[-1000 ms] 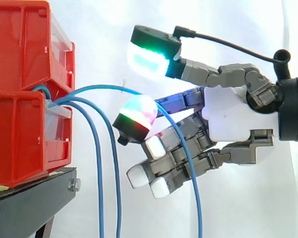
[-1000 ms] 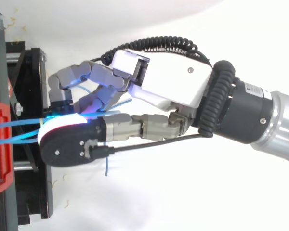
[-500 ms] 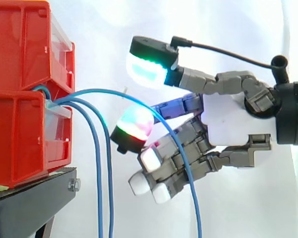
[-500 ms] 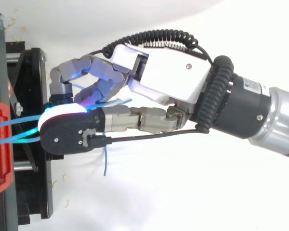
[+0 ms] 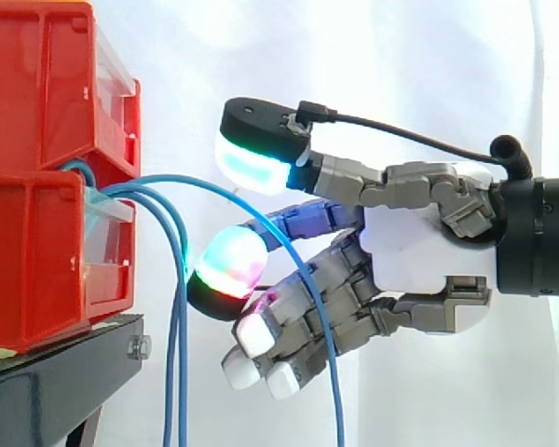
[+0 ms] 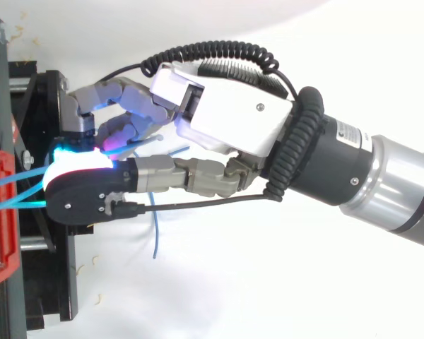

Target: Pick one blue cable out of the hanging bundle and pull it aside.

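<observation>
One blue cable (image 5: 303,279) arcs out from the front of the lower of two stacked red bins (image 5: 37,102) at 9 o'clock in the side view. It swings toward 3 o'clock, crosses the robot's hand (image 5: 419,251) and drops away toward 6 o'clock. It hangs well apart from the two other blue cables (image 5: 179,354), which fall close together, almost straight down, just beside the bins. The bins sit on a black stand (image 5: 56,382) before a white curtain (image 5: 429,65). The hand reaches in level from 3 o'clock, its palm near the centre, with the outlying cable lying across it. Whether the hand grips that cable or merely carries it cannot be told. From above, the hand (image 6: 226,116) stretches from the arm (image 6: 389,187) at 3 o'clock toward the bins at 9 o'clock, and cables run from the bin edge to it. A short stretch of blue cable shows just at 6 o'clock of the hand.
</observation>
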You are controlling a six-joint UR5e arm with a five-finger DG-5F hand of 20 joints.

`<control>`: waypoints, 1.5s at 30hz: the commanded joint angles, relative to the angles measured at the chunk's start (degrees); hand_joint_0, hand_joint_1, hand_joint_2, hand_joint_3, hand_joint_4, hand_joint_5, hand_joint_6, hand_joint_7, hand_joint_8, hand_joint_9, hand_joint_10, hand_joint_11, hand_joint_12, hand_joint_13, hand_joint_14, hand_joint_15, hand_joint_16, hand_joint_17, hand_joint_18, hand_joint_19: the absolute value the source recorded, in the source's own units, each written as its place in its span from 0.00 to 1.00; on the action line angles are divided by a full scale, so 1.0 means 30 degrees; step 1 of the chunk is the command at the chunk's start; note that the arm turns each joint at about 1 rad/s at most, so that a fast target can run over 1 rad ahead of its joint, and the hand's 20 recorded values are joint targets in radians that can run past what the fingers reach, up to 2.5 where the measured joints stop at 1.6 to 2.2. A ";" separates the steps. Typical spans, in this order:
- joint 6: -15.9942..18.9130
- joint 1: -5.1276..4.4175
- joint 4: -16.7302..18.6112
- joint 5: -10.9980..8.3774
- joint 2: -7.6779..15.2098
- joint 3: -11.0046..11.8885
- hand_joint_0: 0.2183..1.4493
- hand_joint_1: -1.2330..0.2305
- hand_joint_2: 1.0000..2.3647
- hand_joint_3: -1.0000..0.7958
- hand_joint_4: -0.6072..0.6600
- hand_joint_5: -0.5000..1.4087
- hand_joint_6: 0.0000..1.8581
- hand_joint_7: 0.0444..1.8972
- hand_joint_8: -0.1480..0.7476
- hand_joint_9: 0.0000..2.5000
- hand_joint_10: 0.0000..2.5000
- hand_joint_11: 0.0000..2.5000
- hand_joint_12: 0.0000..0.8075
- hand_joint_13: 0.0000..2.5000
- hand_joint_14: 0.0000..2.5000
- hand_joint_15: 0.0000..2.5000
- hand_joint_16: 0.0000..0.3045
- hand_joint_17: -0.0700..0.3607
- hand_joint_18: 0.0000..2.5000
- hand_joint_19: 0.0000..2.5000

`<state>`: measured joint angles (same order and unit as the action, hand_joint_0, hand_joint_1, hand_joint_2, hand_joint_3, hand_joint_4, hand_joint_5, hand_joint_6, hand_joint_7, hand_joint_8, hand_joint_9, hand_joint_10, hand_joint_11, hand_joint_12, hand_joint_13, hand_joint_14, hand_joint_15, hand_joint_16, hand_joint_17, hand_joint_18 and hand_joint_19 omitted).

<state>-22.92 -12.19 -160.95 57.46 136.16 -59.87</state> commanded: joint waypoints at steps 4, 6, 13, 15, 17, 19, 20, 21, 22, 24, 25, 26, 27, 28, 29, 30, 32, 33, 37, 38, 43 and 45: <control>0.0258 0.0138 -0.0111 0.0005 -0.0007 0.0124 0.23 0.56 0.00 0.30 0.65 0.19 0.46 0.67 0.54 0.39 0.01 0.25 0.53 0.32 0.01 0.25 0.19 0.47 0.25 0.26; 0.0346 0.0167 -0.0257 0.0005 -0.0007 0.0417 0.24 0.54 0.00 0.32 0.65 0.19 0.46 0.68 0.54 0.39 0.01 0.25 0.52 0.32 0.01 0.25 0.19 0.46 0.25 0.26; 0.0786 0.0167 -0.1283 0.0005 -0.0007 0.0915 0.27 0.46 0.01 0.44 0.69 0.19 0.47 0.72 0.54 0.39 0.01 0.25 0.53 0.33 0.01 0.24 0.19 0.47 0.26 0.25; 0.0874 0.0167 -0.1341 0.0005 -0.0007 0.1003 0.27 0.45 0.01 0.45 0.70 0.19 0.47 0.72 0.55 0.40 0.01 0.24 0.55 0.34 0.01 0.24 0.20 0.48 0.27 0.25; 0.0991 0.0167 -0.1663 0.0005 -0.0007 0.1150 0.27 0.42 0.01 0.51 0.70 0.19 0.48 0.73 0.58 0.40 0.01 0.24 0.57 0.34 0.01 0.24 0.22 0.51 0.29 0.24; 0.1137 0.0167 -0.1898 0.0005 -0.0007 0.1208 0.27 0.40 0.01 0.54 0.69 0.20 0.48 0.73 0.59 0.41 0.01 0.25 0.57 0.35 0.01 0.24 0.23 0.52 0.29 0.23; 0.1225 0.0167 -0.2074 0.0035 -0.0007 0.1296 0.27 0.39 0.01 0.55 0.69 0.20 0.48 0.74 0.59 0.41 0.01 0.25 0.58 0.35 0.01 0.24 0.23 0.52 0.30 0.23; 0.1284 0.0138 -0.2132 0.0035 -0.0007 0.1355 0.27 0.39 0.01 0.56 0.68 0.20 0.48 0.74 0.59 0.41 0.00 0.25 0.58 0.35 0.01 0.24 0.23 0.52 0.30 0.23; 0.1313 0.0167 -0.2191 0.0035 -0.0007 0.1413 0.27 0.39 0.01 0.57 0.68 0.20 0.49 0.74 0.59 0.41 0.00 0.25 0.58 0.35 0.01 0.24 0.23 0.52 0.30 0.23; 0.1401 0.0167 -0.2513 0.0064 -0.0007 0.1589 0.26 0.40 0.01 0.53 0.68 0.19 0.49 0.71 0.58 0.40 0.01 0.25 0.57 0.35 0.01 0.24 0.23 0.52 0.30 0.24; 0.1430 0.0167 -0.2718 0.0064 -0.0007 0.1736 0.24 0.42 0.01 0.48 0.68 0.19 0.49 0.71 0.56 0.40 0.00 0.25 0.56 0.34 0.01 0.24 0.22 0.51 0.28 0.24; 0.1430 0.0167 -0.2718 0.0064 -0.0007 0.1736 0.22 0.44 0.01 0.39 0.68 0.19 0.48 0.71 0.54 0.39 0.01 0.25 0.52 0.33 0.01 0.25 0.19 0.47 0.26 0.26; 0.1460 0.0167 -0.2865 0.0064 -0.0007 0.1794 0.20 0.48 0.00 0.32 0.68 0.19 0.48 0.70 0.55 0.39 0.01 0.25 0.54 0.33 0.01 0.24 0.20 0.49 0.27 0.26; 0.1489 0.0196 -0.3275 0.0093 -0.0007 0.2028 0.20 0.51 0.00 0.29 0.67 0.19 0.48 0.69 0.55 0.39 0.01 0.25 0.54 0.33 0.01 0.25 0.21 0.49 0.27 0.26; 0.1489 0.0226 -0.3451 0.0093 -0.0007 0.2116 0.20 0.56 0.00 0.28 0.67 0.19 0.47 0.68 0.55 0.39 0.01 0.25 0.55 0.33 0.01 0.24 0.21 0.49 0.27 0.26; 0.1518 0.0226 -0.3685 0.0093 -0.0007 0.2263 0.20 0.58 0.00 0.28 0.66 0.19 0.47 0.68 0.55 0.39 0.01 0.25 0.55 0.33 0.01 0.24 0.21 0.49 0.26 0.26; 0.1606 0.0255 -0.3919 0.0123 -0.0007 0.2409 0.22 0.64 0.00 0.29 0.65 0.19 0.47 0.68 0.54 0.39 0.01 0.25 0.53 0.33 0.01 0.25 0.20 0.48 0.25 0.26; 0.1606 0.0255 -0.4007 0.0123 -0.0007 0.2439 0.24 0.65 0.00 0.31 0.64 0.18 0.47 0.68 0.53 0.39 0.01 0.25 0.52 0.32 0.01 0.25 0.19 0.47 0.25 0.27; 0.1635 0.0343 -0.4476 0.0152 -0.0007 0.2761 0.28 0.58 0.01 0.44 0.65 0.19 0.47 0.65 0.56 0.39 0.01 0.24 0.55 0.33 0.01 0.24 0.21 0.49 0.26 0.26; 0.1635 0.0372 -0.4769 0.0152 -0.0007 0.2907 0.28 0.57 0.01 0.47 0.65 0.19 0.47 0.63 0.56 0.40 0.01 0.24 0.56 0.34 0.01 0.24 0.21 0.50 0.27 0.25; 0.1665 0.0431 -0.5033 0.0152 -0.0007 0.3054 0.27 0.52 0.01 0.56 0.66 0.19 0.46 0.62 0.60 0.40 0.00 0.24 0.61 0.35 0.01 0.23 0.24 0.54 0.30 0.24; 0.1723 0.0431 -0.5062 0.0152 -0.0066 0.3054 0.25 0.51 0.08 0.56 0.66 0.19 0.46 0.63 0.60 0.40 0.00 0.23 0.61 0.35 0.01 0.24 0.24 0.55 0.31 0.24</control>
<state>-17.95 -10.98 -175.78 57.92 136.14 -50.89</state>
